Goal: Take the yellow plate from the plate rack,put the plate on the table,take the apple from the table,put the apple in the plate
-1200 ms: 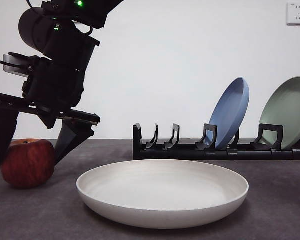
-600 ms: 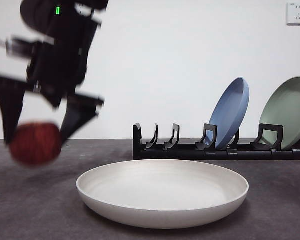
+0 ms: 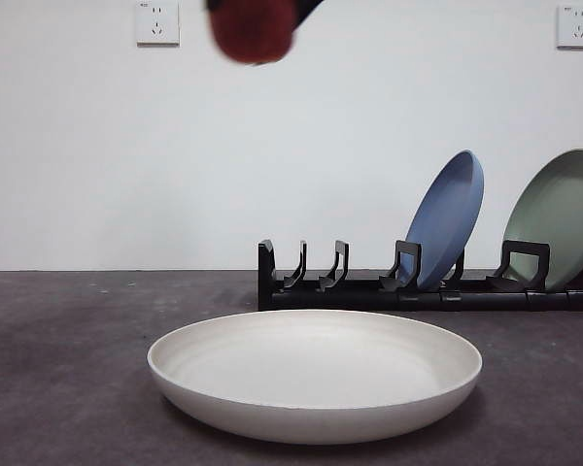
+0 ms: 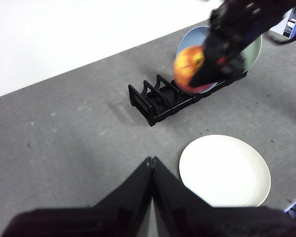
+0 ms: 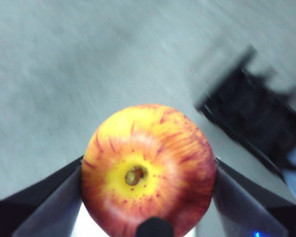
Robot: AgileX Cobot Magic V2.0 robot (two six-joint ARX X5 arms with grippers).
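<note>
- The right tool (image 5: 148,197) pinches the apple (image 5: 148,170) between its two black jaws, one on each flank, stem hollow facing the wrist camera.
- In the front view the apple (image 3: 254,29) hangs blurred at the top edge, high above the yellow plate (image 3: 315,374) and off toward the rim farther from the blue plate.
- The left tool (image 4: 151,163) waits apart, jaws pressed together, holding nothing; from its camera the apple (image 4: 190,66) and the right tool (image 4: 207,69) show against the plate rack (image 4: 172,101).
- The yellow plate lies flat and bare on the worktop (image 3: 68,388), just in front of the plate rack (image 3: 408,286), where a blue plate (image 3: 447,218) and a pale green plate (image 3: 559,218) lean in their slots.
- Step in hand, by the look of it: carrying the apple to the plate; plate placement appears done.
- The next move calls for centring the fruit over the plate's hollow, lowering until it rests, then spreading the jaws; a high release could let it roll off.
</note>
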